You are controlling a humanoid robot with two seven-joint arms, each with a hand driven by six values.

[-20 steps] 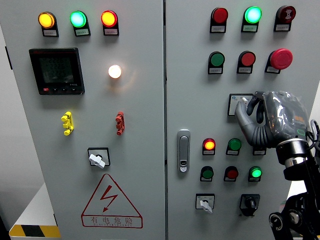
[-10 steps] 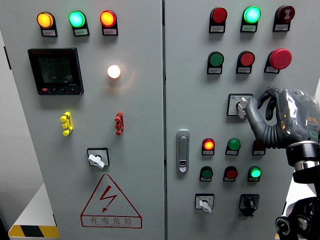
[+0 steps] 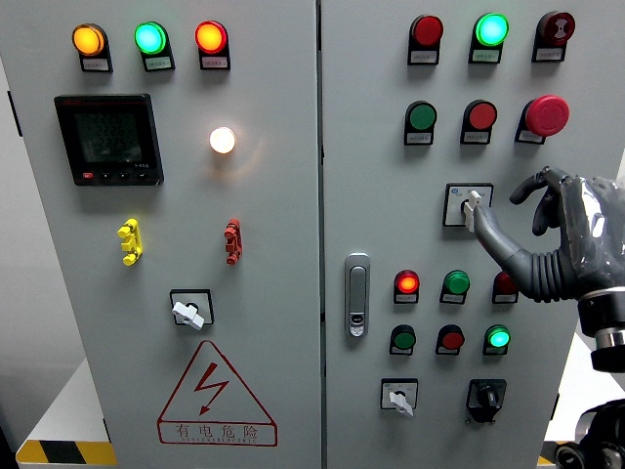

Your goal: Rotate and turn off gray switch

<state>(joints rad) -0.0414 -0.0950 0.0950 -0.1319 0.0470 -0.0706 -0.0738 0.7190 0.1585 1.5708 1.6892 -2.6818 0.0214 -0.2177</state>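
Observation:
The gray rotary switch (image 3: 470, 207) sits on a white square plate with a black rim on the right door of the cabinet, below the green and red buttons. Its pale lever stands nearly upright. My right hand (image 3: 500, 211) is just to the right of it, with the arm coming in from the lower right. The fingers (image 3: 547, 182) are spread and hold nothing. The thumb tip reaches up to the switch's lower right edge; I cannot tell whether it touches. My left arm does not show.
Two similar pale switches sit lower down, one on the left door (image 3: 189, 312) and one on the right door (image 3: 399, 398), beside a black knob (image 3: 485, 396). A red mushroom button (image 3: 546, 114) is above my hand, lit buttons (image 3: 453, 285) below it, and a door handle (image 3: 358, 293) to the left.
My right hand has let go of the gray switch and drawn back to the right, its fingers spreading. The switch's lever, covered before, now shows.

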